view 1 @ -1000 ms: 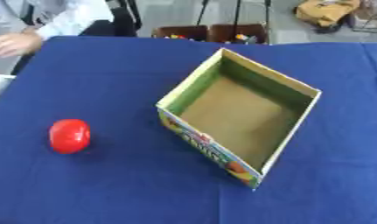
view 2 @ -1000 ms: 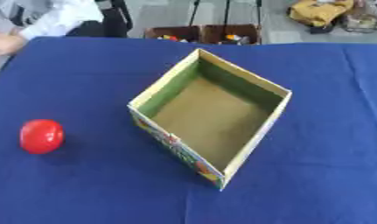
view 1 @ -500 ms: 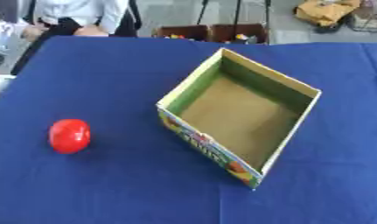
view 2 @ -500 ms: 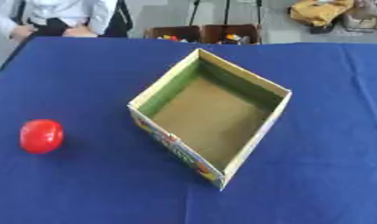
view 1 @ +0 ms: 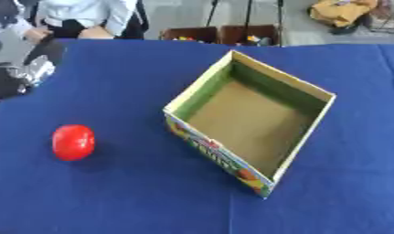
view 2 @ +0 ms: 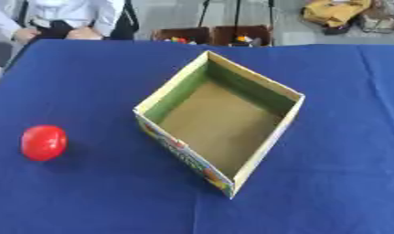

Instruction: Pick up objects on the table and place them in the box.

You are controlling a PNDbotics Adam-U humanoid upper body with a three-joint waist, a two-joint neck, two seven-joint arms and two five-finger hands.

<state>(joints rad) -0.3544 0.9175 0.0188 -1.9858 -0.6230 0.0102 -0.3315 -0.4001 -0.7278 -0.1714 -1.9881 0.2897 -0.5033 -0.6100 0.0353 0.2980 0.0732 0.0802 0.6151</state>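
Left hand is in view at the left edge; the right is out of view, so its state cannot be told. Small red rounded object [view 1: 73, 142] lies left on the blue-clothed table [view 1: 112, 196], well apart from the empty open cardboard box [view 1: 249, 136]; approaching from the left side seems best.

One red object [view 1: 73, 142] and one open box [view 1: 249, 137] on one table [view 1: 112, 196].

The scene was viewed from above by both eyes of the head camera, tilted down and forward across the blue table [view 1: 112, 201] toward its far edge. Nearly the same area was covered by both views: the open box [view 1: 249, 137] and the red object [view 1: 73, 142]. In the right eye view everything was displaced leftward, the box [view 2: 220, 132] sitting nearer centre.
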